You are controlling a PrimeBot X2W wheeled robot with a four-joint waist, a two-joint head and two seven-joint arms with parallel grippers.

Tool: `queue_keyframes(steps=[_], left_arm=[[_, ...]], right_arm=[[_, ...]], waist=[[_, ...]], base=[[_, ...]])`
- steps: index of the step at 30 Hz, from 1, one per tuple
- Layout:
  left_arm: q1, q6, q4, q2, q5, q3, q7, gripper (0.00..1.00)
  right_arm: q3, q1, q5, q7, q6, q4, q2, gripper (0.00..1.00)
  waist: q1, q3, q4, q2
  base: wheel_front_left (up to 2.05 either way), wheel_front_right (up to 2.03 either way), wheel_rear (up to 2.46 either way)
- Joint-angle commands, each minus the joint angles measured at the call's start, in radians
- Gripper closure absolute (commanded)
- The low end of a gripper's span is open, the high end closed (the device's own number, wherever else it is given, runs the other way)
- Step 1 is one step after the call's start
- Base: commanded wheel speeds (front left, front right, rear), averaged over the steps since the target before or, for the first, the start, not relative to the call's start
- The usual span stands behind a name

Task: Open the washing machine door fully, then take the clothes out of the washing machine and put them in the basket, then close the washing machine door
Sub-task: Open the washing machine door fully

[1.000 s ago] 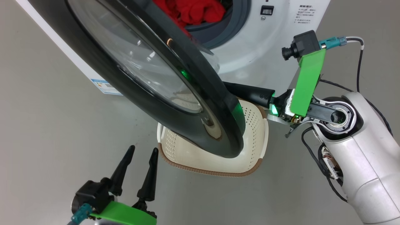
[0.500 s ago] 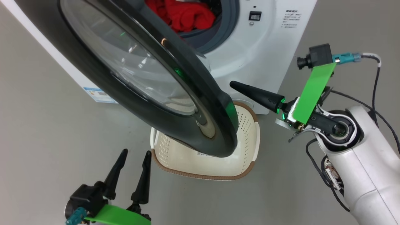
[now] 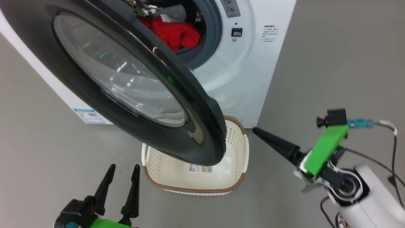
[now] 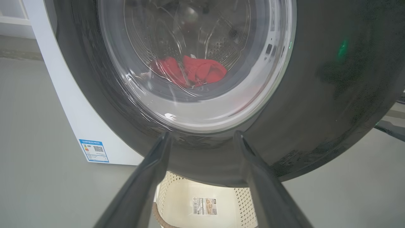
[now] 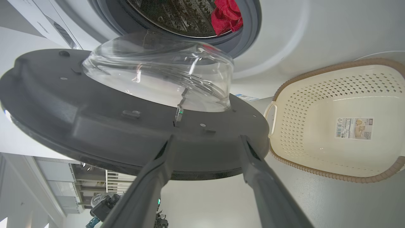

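1. The left pincer (image 3: pixel 124 167) stands wide and grips nothing, well above the floor (image 3: pixel 332 63).
2. The right pincer (image 5: pixel 206 138) is also spread wide and grips nothing.
3. The door (image 3: pixel 126 79) hangs partly open. It is ahead of and above the left pincer's tips, and its glass fills the space beyond them in the left wrist view.
4. The door's lower black edge lies just ahead of the right pincer's tips, apart from them.
5. The basket (image 3: pixel 190 189) sits on the floor between the two pincers, just to the right of the left one.
6. The far part of the basket lies under the door's lower edge, and a label (image 3: pixel 199 168) lies on its bottom.
7. In the head view the right pincer points at the basket's right wall, near it but not touching.
8. The clothes (image 3: pixel 172 33), red, lie inside the washer (image 3: pixel 240 72), well beyond both pincers and behind the door.
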Motion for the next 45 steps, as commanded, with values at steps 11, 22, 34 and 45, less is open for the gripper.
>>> queue_keyframes(steps=[11,22,34,45], left_arm=[[0.036,-0.006,-0.024,0.014,0.032,0.077,-0.012,0.0],[0.045,-0.007,-0.024,0.014,0.038,0.096,-0.012,0.0],[0.042,-0.007,-0.019,0.014,0.036,0.108,-0.012,0.0],[0.034,-0.007,-0.028,0.014,0.035,0.116,-0.012,0.0]], right_arm=[[-0.021,0.198,0.028,-0.12,0.001,-0.025,-0.008,0.0],[0.005,0.304,-0.118,-0.38,0.001,0.018,-0.059,0.0],[0.145,0.267,-0.41,-0.749,0.001,0.175,-0.107,0.0],[-0.209,0.354,-0.991,-0.757,0.001,0.025,0.068,0.0]], waist=[[0.0,-0.052,-0.068,0.0],[0.0,-0.057,-0.104,0.0],[0.0,-0.05,-0.123,0.0],[0.0,-0.042,-0.12,0.0]], base=[[0.0,0.0,0.0],[0.0,0.0,0.0],[0.0,0.0,0.0],[0.0,0.0,0.0]])
